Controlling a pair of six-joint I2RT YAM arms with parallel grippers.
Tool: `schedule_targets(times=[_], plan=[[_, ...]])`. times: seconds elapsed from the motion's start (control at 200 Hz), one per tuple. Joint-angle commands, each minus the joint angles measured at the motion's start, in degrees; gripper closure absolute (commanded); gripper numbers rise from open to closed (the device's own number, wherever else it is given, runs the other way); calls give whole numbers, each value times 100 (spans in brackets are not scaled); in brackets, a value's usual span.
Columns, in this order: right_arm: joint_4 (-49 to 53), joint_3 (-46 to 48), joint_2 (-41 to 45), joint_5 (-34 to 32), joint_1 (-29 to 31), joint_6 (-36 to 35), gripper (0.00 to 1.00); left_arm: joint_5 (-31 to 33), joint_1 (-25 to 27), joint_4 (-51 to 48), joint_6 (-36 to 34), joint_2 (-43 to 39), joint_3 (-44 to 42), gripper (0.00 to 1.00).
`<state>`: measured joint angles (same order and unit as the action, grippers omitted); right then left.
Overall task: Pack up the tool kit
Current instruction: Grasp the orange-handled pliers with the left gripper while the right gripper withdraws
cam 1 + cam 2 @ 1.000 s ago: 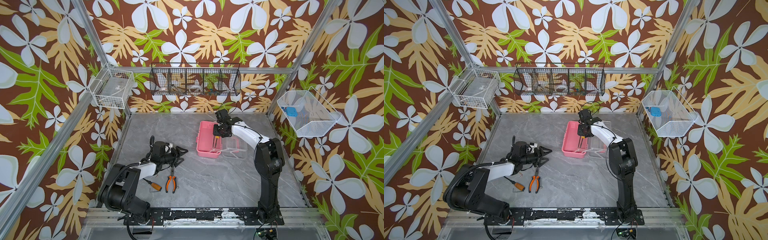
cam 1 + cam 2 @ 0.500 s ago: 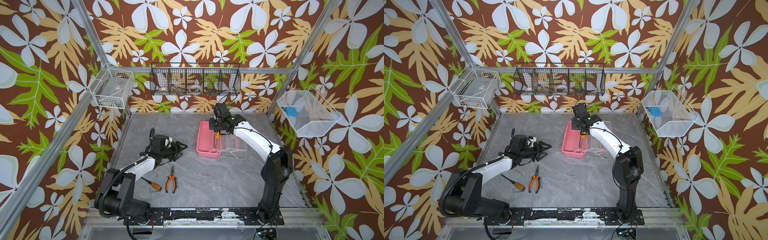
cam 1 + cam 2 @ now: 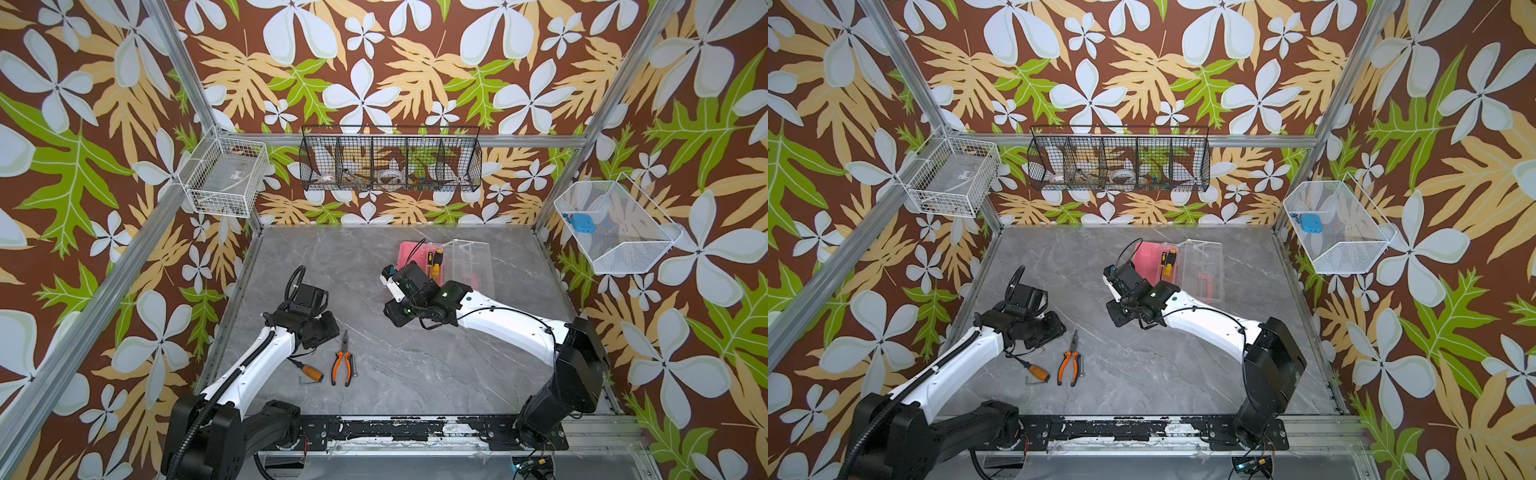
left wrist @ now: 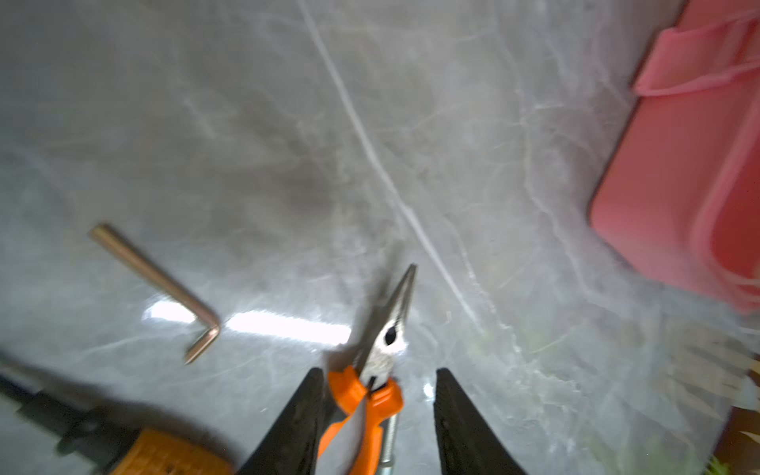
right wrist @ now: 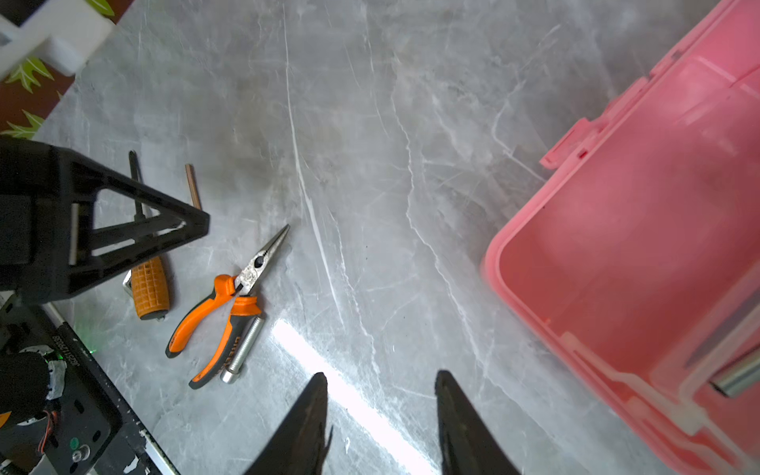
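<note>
left gripper (image 4: pixel 378 372): hangs low over the front left of the grey table (image 3: pixel 415 374); its jaws stand apart with nothing clamped. In the left wrist view the pliers' head lies on the table in the gap between the fingers.
orange-handled screwdriver (image 3: pixel 312 372): flat on the table just beside the left gripper, its dark shaft running under it.
L-shaped key (image 4: pixel 164 288): lies on the table near the screwdriver, apart from the pliers.
pliers (image 3: pixel 342 365): orange and black, flat on the table with the nose towards the back wall and the handles slightly spread.
metal bit (image 5: pixel 242 349): a short silver cylinder lying against one pliers handle.
right gripper (image 5: pixel 381 374): near the middle of the table, beside the case's near corner; jaws parted, holding nothing.
pink case (image 3: pixel 409 253): back of the table, right of centre, standing open.
yellow-black screwdrivers (image 3: pixel 434 264): inside the case.
clear lid (image 3: pixel 469 266): swung out to the right of the pink base.
</note>
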<state>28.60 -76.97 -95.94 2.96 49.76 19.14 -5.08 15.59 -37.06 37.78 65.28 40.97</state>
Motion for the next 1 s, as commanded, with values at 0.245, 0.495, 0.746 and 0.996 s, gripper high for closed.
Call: schedule_targets(times=[0.245,0.495,0.746,0.996], plan=[[-103,-215,-68,-31,8,-14,57,894,1293,-863,464,266,-195,58],[-105,46,-40,-91,13,64,55,367,1290,-211,839,11,-819,59],[-98,77,-148,-140,3,73,55,341,1288,219,918,170,-935,65],[-74,177,-145,-228,-26,90,55,593,1290,427,819,694,-872,83]])
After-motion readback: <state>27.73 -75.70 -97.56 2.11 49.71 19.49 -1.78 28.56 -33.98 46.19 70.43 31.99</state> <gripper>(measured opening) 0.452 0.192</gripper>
